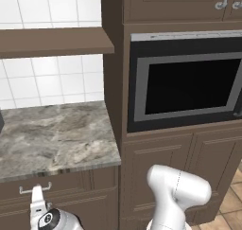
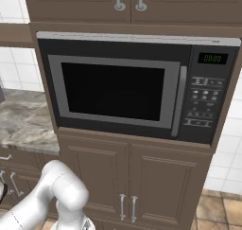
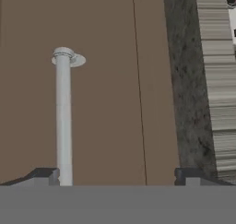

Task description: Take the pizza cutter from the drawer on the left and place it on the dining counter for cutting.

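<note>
The drawer [image 1: 56, 186] is the dark-brown front just under the marble worktop, and it is shut. Its silver bar handle [image 1: 35, 188] lies right at my gripper [image 1: 37, 199], which reaches up from the lower left. In the hand view the drawer front [image 3: 106, 103] is close and the bar handle [image 3: 63, 117] runs lengthwise, just inside my left fingertip [image 3: 44, 174]. My gripper [image 3: 117, 177] is open, with nothing between its jaws. The pizza cutter and the dining counter are out of view.
A marble worktop [image 1: 52, 134] backed by white tiles lies above the drawer, under a brown shelf [image 1: 52, 42]. To the right a tall cabinet holds a built-in microwave [image 2: 118, 89], with panelled doors [image 2: 132, 177] below. My arm's elbow [image 1: 177, 189] stands before those doors.
</note>
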Motion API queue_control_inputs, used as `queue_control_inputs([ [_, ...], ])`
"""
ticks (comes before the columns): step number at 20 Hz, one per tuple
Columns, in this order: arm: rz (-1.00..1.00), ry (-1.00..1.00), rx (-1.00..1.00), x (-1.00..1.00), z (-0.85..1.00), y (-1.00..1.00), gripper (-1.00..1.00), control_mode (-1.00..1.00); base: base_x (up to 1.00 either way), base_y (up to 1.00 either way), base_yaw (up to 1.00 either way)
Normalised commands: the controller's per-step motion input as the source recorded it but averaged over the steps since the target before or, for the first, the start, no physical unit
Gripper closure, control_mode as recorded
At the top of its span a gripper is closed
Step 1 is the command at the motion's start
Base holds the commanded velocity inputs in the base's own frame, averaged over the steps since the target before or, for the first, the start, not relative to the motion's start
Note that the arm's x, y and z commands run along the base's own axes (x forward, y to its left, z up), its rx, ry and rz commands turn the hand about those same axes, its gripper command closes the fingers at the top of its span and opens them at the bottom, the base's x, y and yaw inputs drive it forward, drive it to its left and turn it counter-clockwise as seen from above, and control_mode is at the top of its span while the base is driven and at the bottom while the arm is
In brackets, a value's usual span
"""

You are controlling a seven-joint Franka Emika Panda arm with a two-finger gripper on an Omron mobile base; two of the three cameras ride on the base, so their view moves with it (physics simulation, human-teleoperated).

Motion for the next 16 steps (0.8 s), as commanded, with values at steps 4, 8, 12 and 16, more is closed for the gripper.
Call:
queue_control_inputs([
  [4,0.0,-0.01,0.0,0.08,-0.28,0.0,-1.0,-1.0,0.0,0.0,0.0],
  [8,0.0,-0.02,0.0,0.04,-0.28,0.0,-1.0,-1.0,0.0,0.0,0.0],
  [12,0.0,-0.01,0.0,0.07,-0.28,0.0,-1.0,-1.0,0.0,0.0,0.0],
  [16,0.0,-0.01,0.0,0.16,-0.26,0.0,-1.0,-1.0,0.0,0.0,0.0],
])
